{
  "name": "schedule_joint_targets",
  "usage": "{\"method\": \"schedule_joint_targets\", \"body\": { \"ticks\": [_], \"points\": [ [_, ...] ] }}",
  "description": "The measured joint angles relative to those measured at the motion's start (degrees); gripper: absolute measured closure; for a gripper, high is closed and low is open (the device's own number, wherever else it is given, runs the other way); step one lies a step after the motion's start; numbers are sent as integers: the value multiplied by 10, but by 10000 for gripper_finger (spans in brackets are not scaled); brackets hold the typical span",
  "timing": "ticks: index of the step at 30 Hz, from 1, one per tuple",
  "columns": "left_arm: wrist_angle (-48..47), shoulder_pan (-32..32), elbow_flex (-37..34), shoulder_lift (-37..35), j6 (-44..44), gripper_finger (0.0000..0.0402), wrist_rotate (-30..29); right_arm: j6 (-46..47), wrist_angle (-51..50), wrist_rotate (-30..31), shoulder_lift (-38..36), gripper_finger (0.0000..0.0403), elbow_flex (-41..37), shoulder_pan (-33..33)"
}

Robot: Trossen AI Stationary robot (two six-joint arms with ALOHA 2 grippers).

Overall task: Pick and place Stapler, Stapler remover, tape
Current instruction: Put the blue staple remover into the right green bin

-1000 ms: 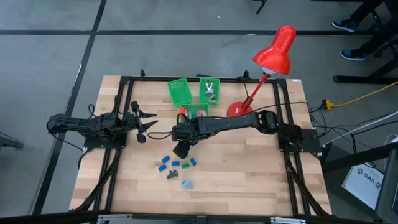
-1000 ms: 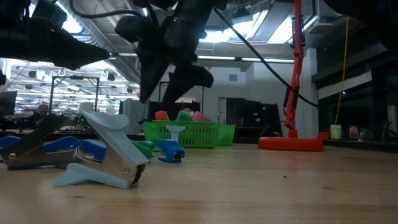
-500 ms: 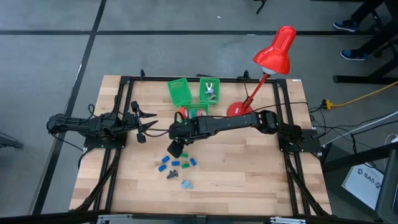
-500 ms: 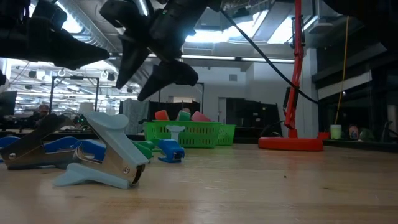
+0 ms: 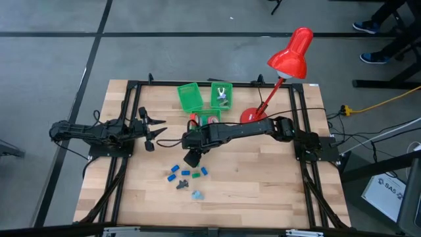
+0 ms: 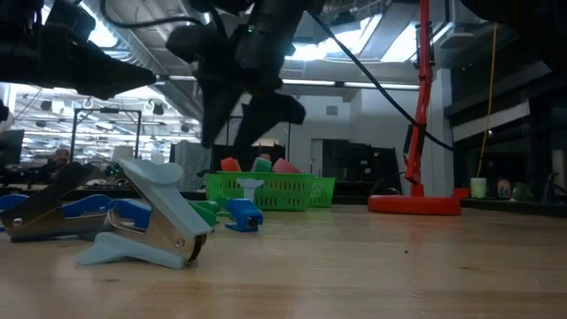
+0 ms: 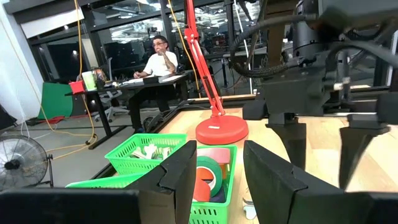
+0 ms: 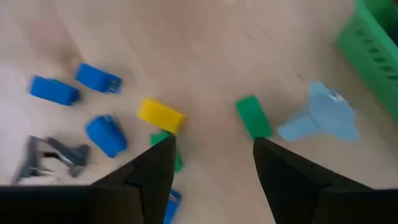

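Small blue staplers (image 8: 107,134), a yellow one (image 8: 160,115) and two green ones (image 8: 253,116) lie flat on the wood with a dark staple remover (image 8: 53,155) and a pale blue one (image 8: 323,118). My right gripper (image 8: 211,168) hovers open over them, touching nothing; the high view shows it (image 5: 191,157) above the cluster (image 5: 187,176). Tape rolls (image 7: 208,171) sit in a small green basket (image 5: 207,120). My left gripper (image 5: 152,130) waits open at the table's left, level with that basket.
Two more green baskets (image 5: 191,97) (image 5: 222,95) stand at the far edge, and a red desk lamp's base (image 5: 248,116) is to their right. A pale remover (image 6: 151,217) and the dark one lie nearest the low camera. A person (image 7: 158,59) sits beyond the table.
My right gripper swung a little toward the table's left and tipped, then came back to where it hung a second ago. It stayed open. Nothing on the table moved.
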Motion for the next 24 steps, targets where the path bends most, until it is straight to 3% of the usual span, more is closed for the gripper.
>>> {"method": "schedule_joint_targets", "body": {
  "ticks": [8,24],
  "points": [
    [0,0,0,0,0,274,0,-15,-38,93,0,182,0,0],
    [0,0,0,0,0,274,0,-10,-47,76,0,182,0,0]
  ]
}}
